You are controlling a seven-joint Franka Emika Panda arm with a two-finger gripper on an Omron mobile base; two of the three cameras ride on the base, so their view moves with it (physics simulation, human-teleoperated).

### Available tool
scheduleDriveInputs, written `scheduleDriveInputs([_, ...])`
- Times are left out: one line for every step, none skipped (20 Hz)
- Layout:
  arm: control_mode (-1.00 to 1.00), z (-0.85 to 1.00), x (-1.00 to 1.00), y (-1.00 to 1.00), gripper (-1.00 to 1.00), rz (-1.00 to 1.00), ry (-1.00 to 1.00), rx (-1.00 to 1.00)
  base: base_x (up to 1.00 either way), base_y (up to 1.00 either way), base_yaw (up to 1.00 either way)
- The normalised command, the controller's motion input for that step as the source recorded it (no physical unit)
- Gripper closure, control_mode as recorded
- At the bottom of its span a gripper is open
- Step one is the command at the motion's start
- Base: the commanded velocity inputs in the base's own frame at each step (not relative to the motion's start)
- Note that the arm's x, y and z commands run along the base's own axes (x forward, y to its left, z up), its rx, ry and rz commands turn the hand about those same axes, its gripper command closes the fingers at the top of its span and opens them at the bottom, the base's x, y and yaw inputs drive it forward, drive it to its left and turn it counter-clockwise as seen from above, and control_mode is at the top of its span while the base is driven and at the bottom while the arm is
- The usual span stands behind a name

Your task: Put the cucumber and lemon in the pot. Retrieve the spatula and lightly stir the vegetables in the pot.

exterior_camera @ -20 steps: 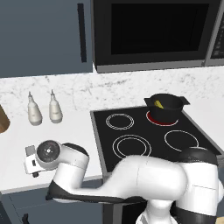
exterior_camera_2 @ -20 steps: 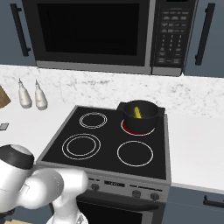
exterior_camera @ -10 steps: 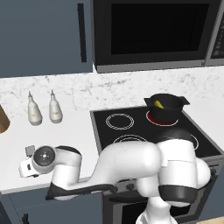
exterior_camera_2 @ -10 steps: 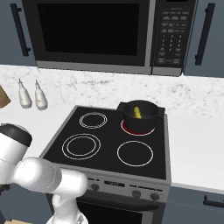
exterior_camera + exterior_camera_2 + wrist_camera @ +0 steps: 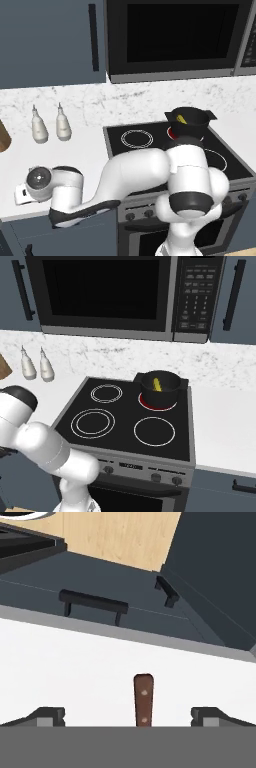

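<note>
One reddish-brown spatula [image 5: 143, 700] handle, two rivets

Kitchen fixtures, stove run and surface, rendered scene.

Black stove top [image 5: 125, 421] with four white-ringed burners; the back right burner [image 5: 157, 403] glows red. Knobs [image 5: 152, 476] line the stove's front panel. Microwave [image 5: 107, 293] hangs above, dark door, keypad [image 5: 192, 288] on its right side. Grey-blue cabinets flank it, each with a black vertical handle [image 5: 231, 295]. White speckled surface [image 5: 85, 145] and matching backsplash [image 5: 100, 358]. Two white bottles [image 5: 50, 125] stand side by side near the wall, left of the stove, upright. Brown wooden item [image 5: 4, 136] at the left frame edge, cut off. Hand view: dark drawer fronts with black bar handles [image 5: 92, 604], light wood floor [image 5: 115, 534] beyond.
</note>
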Motion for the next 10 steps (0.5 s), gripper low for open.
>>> scheduleDriveInputs([-1.0, -0.21, 0.01, 0.0, -1.0, -0.06, 0.13, 0.0, 0.0, 0.0, 0.0])
scheduleDriveInputs([-1.0, -0.25, 0.09, 0.0, -1.0, -0.05, 0.14, 0.0, 0.0, 0.0, 0.0])
scheduleDriveInputs([-1.0, -0.26, 0.09, 0.0, -1.0, -0.03, 0.13, 0.0, 0.0, 0.0, 0.0])
scheduleDriveInputs([-1.0, -0.26, 0.23, 0.0, -1.0, -0.02, 0.13, 0.0, 0.0, 0.0, 0.0])
scheduleDriveInputs([-1.0, -0.27, 0.28, 0.0, -1.0, 0.0, 0.08, 0.0, 0.0, 0.0, 0.0])
scheduleDriveInputs([-1.0, -0.3, 0.32, 0.0, -1.0, 0.0, 0.06, 0.0, 0.0, 0.0, 0.0])
scheduleDriveInputs([-1.0, -0.3, 0.31, 0.0, -1.0, 0.0, 0.01, 0.0, 0.0, 0.0, 0.0])
scheduleDriveInputs([-1.0, -0.33, 0.32, 0.0, -1.0, 0.0, 0.0, 0.0, 0.0, 0.0, 0.0])
scheduleDriveInputs([-1.0, -0.33, 0.31, 0.0, -1.0, 0.0, 0.0, 0.0, 0.0, 0.0, 0.0])
scheduleDriveInputs([-1.0, -0.33, 0.32, 0.0, -1.0, 0.0, 0.0, 0.0, 0.0, 0.0, 0.0])
